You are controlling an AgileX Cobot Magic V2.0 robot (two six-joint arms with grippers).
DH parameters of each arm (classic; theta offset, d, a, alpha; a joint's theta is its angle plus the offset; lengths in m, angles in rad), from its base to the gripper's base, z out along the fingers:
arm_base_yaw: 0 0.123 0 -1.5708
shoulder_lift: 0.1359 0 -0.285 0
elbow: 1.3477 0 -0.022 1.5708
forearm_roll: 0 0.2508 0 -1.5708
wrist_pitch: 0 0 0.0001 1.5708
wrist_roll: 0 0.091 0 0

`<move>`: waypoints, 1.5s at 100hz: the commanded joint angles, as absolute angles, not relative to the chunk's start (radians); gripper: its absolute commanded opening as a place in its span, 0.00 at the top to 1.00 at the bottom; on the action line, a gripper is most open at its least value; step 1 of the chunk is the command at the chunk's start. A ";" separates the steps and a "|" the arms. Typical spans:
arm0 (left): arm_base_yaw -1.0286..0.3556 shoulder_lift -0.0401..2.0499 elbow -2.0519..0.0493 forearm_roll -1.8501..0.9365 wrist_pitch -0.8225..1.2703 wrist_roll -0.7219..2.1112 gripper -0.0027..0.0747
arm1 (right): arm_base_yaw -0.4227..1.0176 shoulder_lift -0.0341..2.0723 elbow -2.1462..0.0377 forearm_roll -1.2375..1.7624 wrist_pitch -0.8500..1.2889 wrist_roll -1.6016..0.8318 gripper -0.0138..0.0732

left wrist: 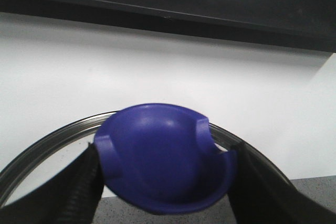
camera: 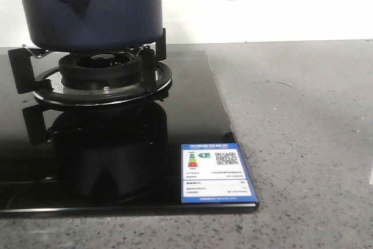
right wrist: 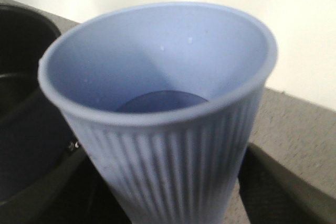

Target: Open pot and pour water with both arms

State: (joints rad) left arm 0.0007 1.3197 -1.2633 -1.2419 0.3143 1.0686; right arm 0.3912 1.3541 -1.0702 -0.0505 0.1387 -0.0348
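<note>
Pot (camera: pixel 93 7) left of cup-gripping right hand (right wrist: pixel 168 203)

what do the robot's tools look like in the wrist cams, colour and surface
Only the fingers show. On the left tool, the black fingers have ribbed inner faces. The right tool's fingers are black too, with a finely textured matte surface. No cables or markings are visible, and the arms themselves are out of view.
</note>
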 commanded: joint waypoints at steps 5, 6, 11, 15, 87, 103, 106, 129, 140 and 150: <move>0.004 1.279 -1.305 -1.277 0.285 1.068 0.45 | 0.391 1.311 -1.195 -0.118 0.137 -0.036 0.44; 0.004 1.279 -1.305 -1.277 0.285 1.068 0.45 | 0.391 1.311 -1.204 -0.121 0.141 -0.036 0.44; 0.004 1.279 -1.305 -1.277 0.285 1.068 0.45 | 0.391 1.311 -1.232 -0.141 0.169 -0.036 0.44; 0.004 1.279 -1.305 -1.277 0.285 1.068 0.45 | 0.393 1.311 -1.253 -0.157 0.189 -0.036 0.44; 0.004 1.279 -1.305 -1.277 0.282 1.068 0.45 | 0.587 1.430 -1.404 -0.599 0.306 -0.066 0.44; 0.004 1.279 -1.305 -1.277 0.282 1.068 0.45 | 0.618 1.465 -1.412 -0.732 0.306 -0.066 0.44; 0.004 1.279 -1.305 -1.277 0.282 1.068 0.45 | 0.624 1.468 -1.413 -0.755 0.304 -0.066 0.44; 0.004 1.279 -1.305 -1.277 0.282 1.068 0.45 | 0.640 1.494 -1.413 -0.918 0.232 -0.066 0.44; 0.004 1.279 -1.305 -1.277 0.282 1.068 0.45 | 0.640 1.506 -1.413 -1.017 0.213 -0.066 0.44; 0.004 1.279 -1.305 -1.277 0.282 1.068 0.45 | 0.640 1.518 -1.413 -1.132 0.188 -0.066 0.44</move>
State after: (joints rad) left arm 0.0007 1.3197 -1.2633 -1.2419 0.3143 1.0686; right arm 0.6388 1.5539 -1.3721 -1.0064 0.2733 -0.0613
